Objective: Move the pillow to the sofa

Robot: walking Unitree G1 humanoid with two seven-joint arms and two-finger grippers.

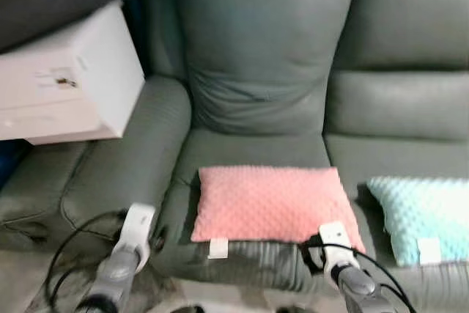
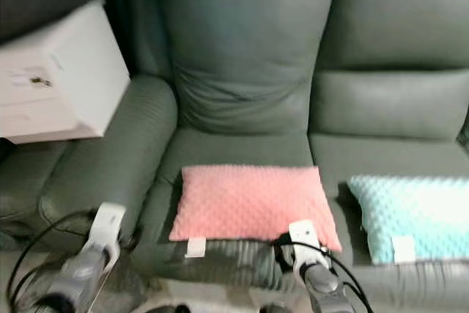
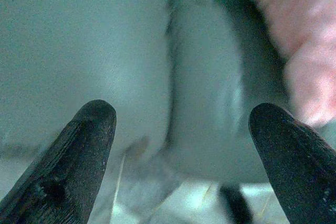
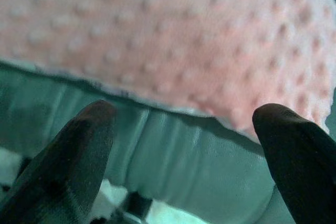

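1. Pillow (image 1: 271, 203), pink, flat on the left seat of the grey sofa (image 1: 264, 56); task apparently at its close, release seemingly done.
2. Right gripper (image 4: 184, 145) at the pillow's 5 o'clock corner, fingers apart, empty; left gripper (image 3: 181, 145) at 8 o'clock, fingers apart too.
3. Next move, probably: arms drawn clear.
4. White tag (image 1: 218, 248) at 7 o'clock, print unreadable; likewise the white box (image 1: 69, 82) label.

right gripper (image 4: 184, 145) fingers spread, open gap between them, pink pillow (image 4: 173, 40) edge just beyond the tips, sofa (image 4: 199, 166) seat front under them
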